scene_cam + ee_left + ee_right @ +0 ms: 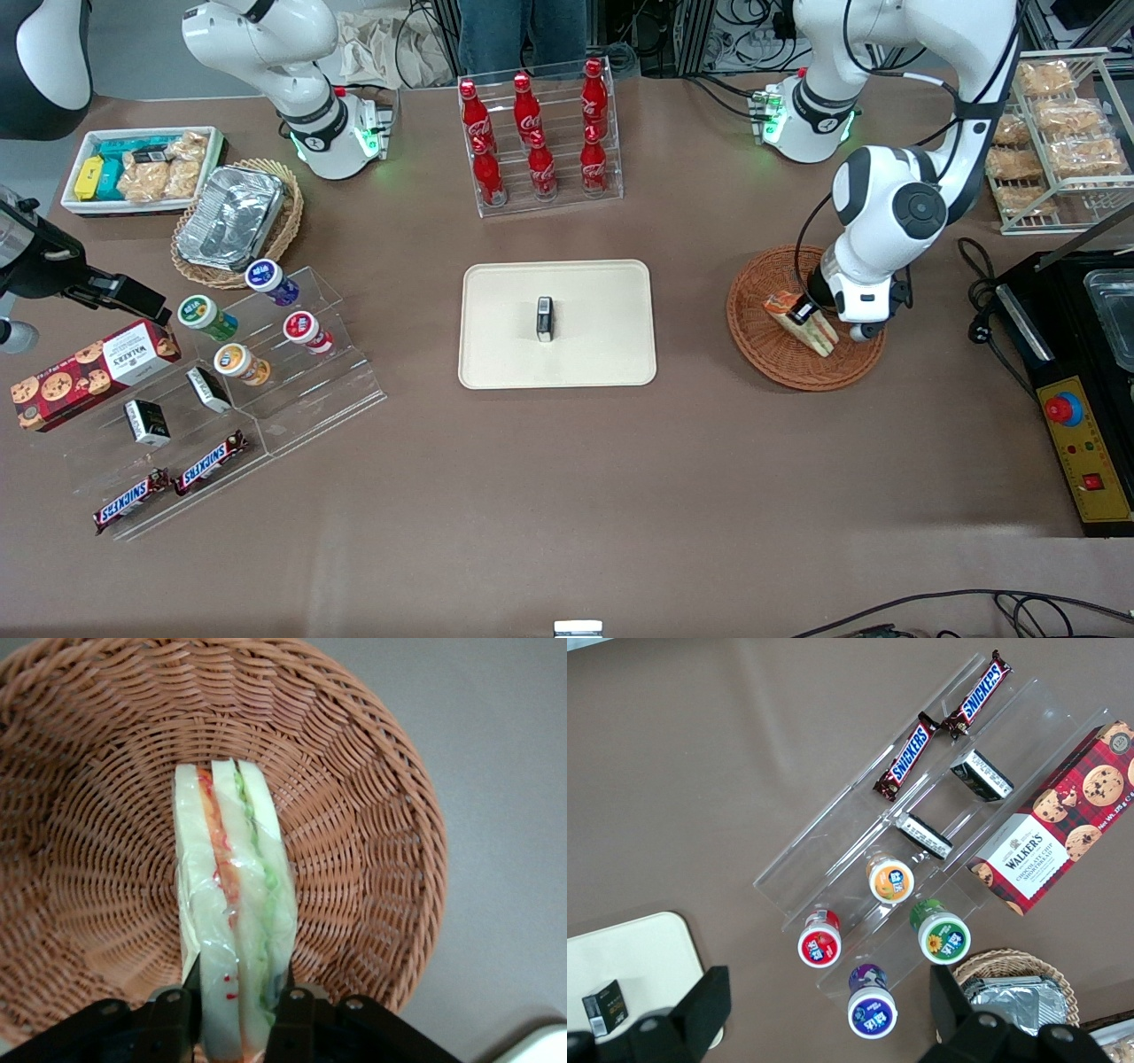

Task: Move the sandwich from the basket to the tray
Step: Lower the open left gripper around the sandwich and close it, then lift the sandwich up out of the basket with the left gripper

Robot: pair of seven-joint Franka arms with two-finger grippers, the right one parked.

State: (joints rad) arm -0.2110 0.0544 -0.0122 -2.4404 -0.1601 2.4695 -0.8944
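Landmark for all positions: the basket (780, 354), a round reddish-brown wicker piece standing on the brown table (567, 496) toward the working arm's end.

The sandwich (802, 323) is inside the basket, resting on the woven floor close to the middle. It is a wedge of pale bread wrapped in clear film, with orange, green and red filling showing along its cut edge. The wrist view shows it (235, 912) standing on edge, its layers running lengthwise across the weave (372, 815).

The gripper (804, 312) is down in the basket, directly over the sandwich. Its two fingers (173, 1014) stand one on each flat bread face and press against the wrap, so the gripper (232, 1014) is clamped on the sandwich at its near end. The sandwich's underside appears to be in contact with the basket floor; a slight lift cannot be ruled out.

The tray (496, 354), cream-beige with rounded corners, lies well apart from the basket, toward the parked arm's end. A small dark box (545, 319) stands at its centre.

A clear rack of red bottles (536, 133) stands farther from the front camera than the basket, also toward the parked arm's end.
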